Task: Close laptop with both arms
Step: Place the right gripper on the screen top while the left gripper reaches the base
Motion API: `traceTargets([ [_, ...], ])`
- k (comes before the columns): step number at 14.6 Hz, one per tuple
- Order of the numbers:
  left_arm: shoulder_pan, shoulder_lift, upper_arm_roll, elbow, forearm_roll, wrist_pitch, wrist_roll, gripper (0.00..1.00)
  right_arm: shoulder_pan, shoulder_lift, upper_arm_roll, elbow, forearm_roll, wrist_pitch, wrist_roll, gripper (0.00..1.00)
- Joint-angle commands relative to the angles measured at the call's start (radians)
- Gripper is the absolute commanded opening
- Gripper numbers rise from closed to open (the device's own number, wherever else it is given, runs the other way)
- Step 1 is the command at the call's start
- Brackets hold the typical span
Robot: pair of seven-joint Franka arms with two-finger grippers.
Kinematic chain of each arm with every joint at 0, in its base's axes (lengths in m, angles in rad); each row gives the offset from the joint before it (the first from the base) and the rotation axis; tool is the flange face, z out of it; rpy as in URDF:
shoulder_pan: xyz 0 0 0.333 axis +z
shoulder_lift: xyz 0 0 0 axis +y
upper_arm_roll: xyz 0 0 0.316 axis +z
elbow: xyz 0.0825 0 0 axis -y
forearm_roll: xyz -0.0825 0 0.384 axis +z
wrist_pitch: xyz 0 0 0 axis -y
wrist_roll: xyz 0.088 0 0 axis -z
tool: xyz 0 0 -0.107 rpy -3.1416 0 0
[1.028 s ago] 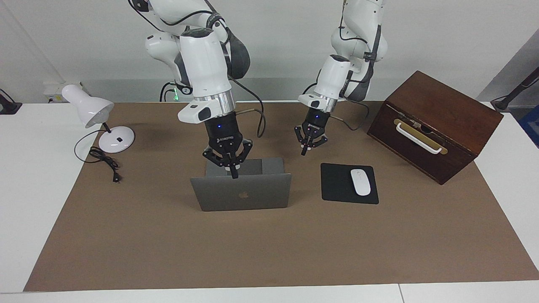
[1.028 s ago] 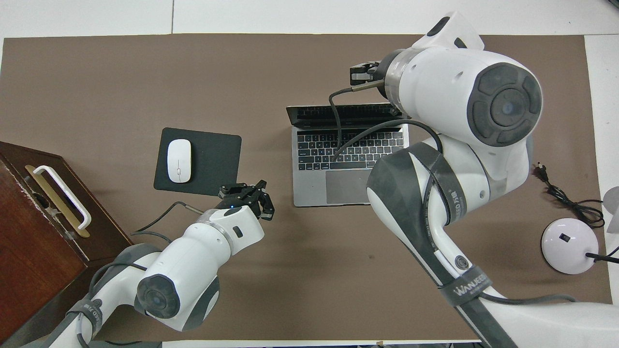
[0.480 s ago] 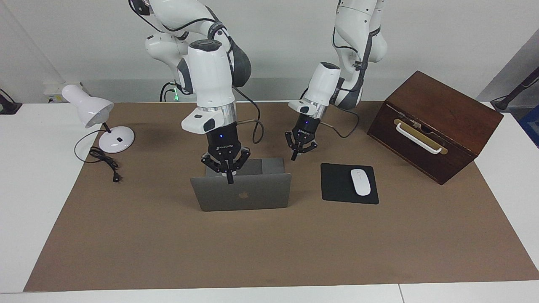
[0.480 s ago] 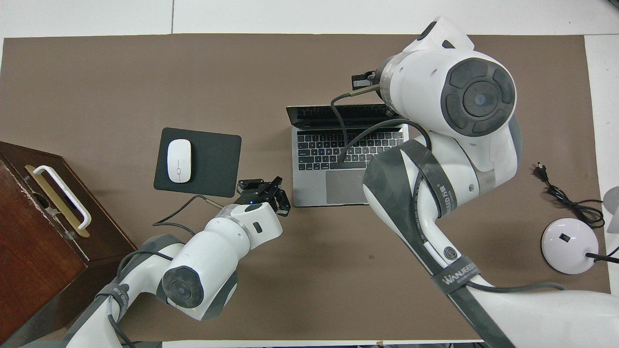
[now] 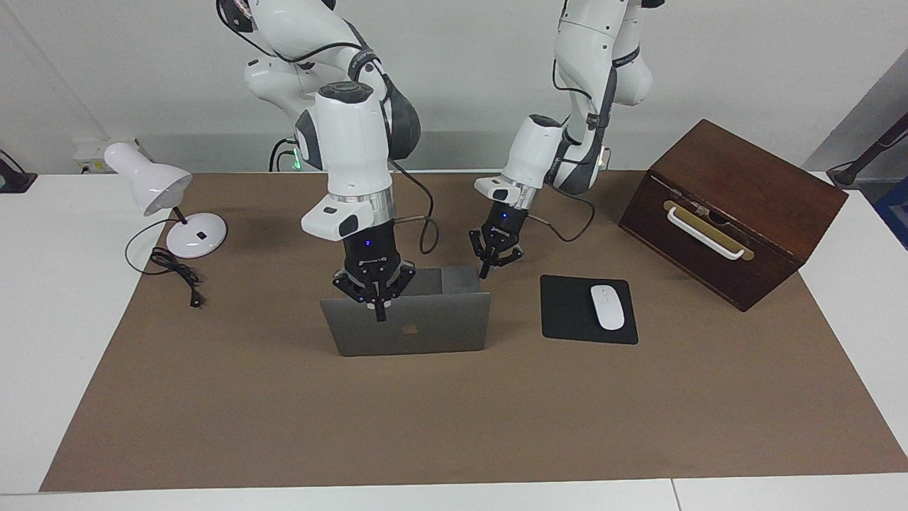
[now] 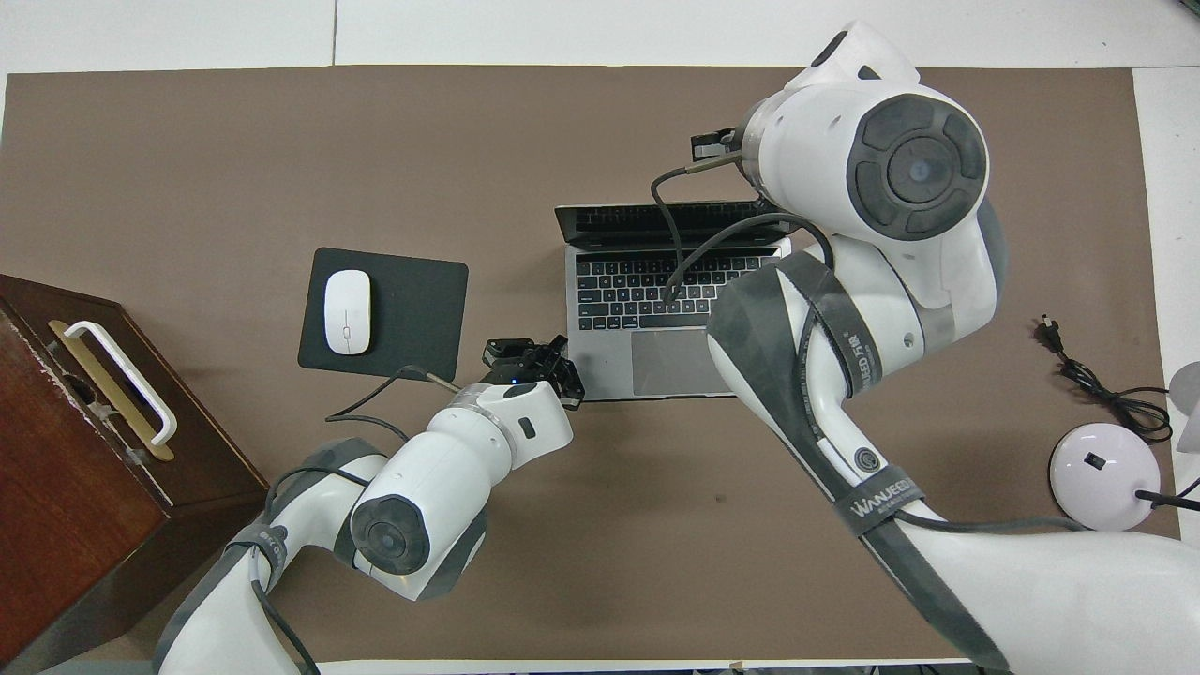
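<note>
Both arms reach forward, wrists angled down; right gripper tilts off vertical, left gripper tilts more.

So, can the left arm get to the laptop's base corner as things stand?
Probably yes. The left end effector hangs just beside the laptop, at the base corner nearest the mouse pad, with nothing between them.

High facing camera, steep overhead camera — half a turn apart, same table.
</note>
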State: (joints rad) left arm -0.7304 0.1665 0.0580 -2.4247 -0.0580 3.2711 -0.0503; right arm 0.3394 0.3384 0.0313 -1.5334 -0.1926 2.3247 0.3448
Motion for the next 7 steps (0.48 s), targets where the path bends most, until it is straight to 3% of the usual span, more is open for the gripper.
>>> traceTargets([
  [1,-0.03,0.051,0.016,0.019,-0.009,0.051,-0.003,0.0,-0.011,0.027,0.01,0.045,-0.011,-0.015,-0.013,0.0],
  [7,-0.096,0.133,0.02,0.018,-0.072,0.137,-0.002,0.0,-0.019,0.044,0.01,0.045,0.036,-0.013,-0.013,0.0],
])
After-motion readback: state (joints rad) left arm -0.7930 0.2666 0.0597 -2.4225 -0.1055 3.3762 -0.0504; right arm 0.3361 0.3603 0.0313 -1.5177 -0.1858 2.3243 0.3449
